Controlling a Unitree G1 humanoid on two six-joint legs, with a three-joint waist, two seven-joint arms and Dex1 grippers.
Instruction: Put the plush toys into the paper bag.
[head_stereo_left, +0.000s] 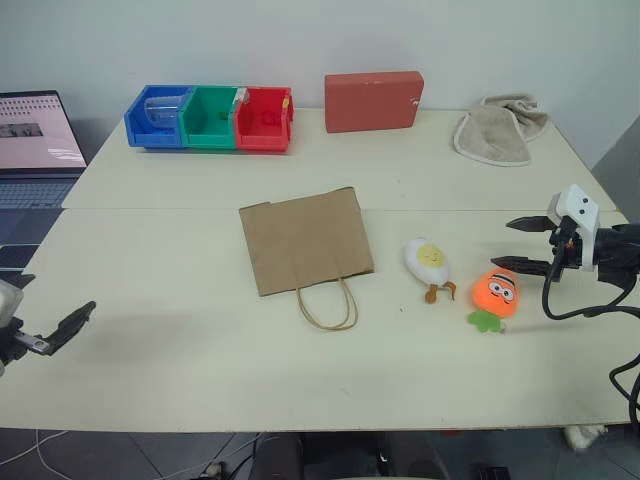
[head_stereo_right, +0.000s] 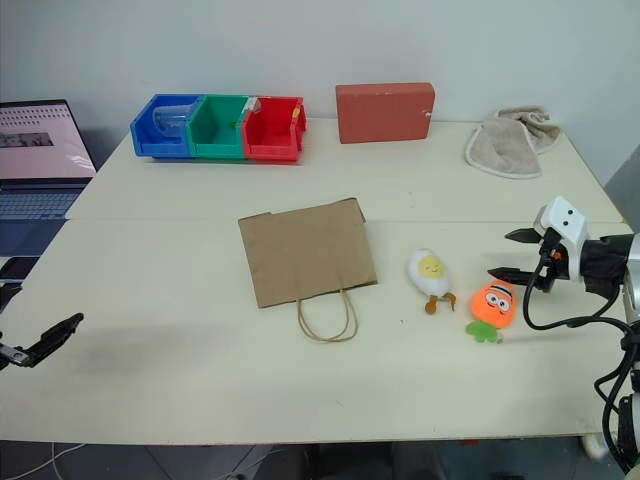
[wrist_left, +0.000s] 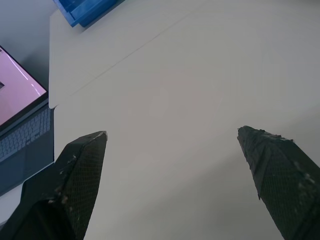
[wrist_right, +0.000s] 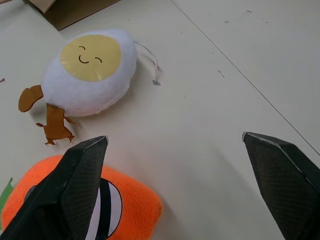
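Note:
The brown paper bag (head_stereo_left: 305, 240) lies flat at the middle of the table, its loop handles toward the near edge. To its right lies the white egg plush toy (head_stereo_left: 429, 260), also in the right wrist view (wrist_right: 92, 70). The round orange plush toy (head_stereo_left: 496, 292) with green leaves rests just right of that. My right gripper (head_stereo_left: 503, 244) hovers open right beside the orange toy (wrist_right: 115, 205), one fingertip over its edge, nothing held. My left gripper (head_stereo_left: 60, 333) is open over the bare table at the near left (wrist_left: 172, 132), far from the bag.
Blue, green and red bins (head_stereo_left: 210, 117) stand at the back left. A red box (head_stereo_left: 372, 101) stands at the back middle and a beige towel (head_stereo_left: 497, 130) at the back right. An open laptop (head_stereo_left: 35, 140) sits off the table's left edge.

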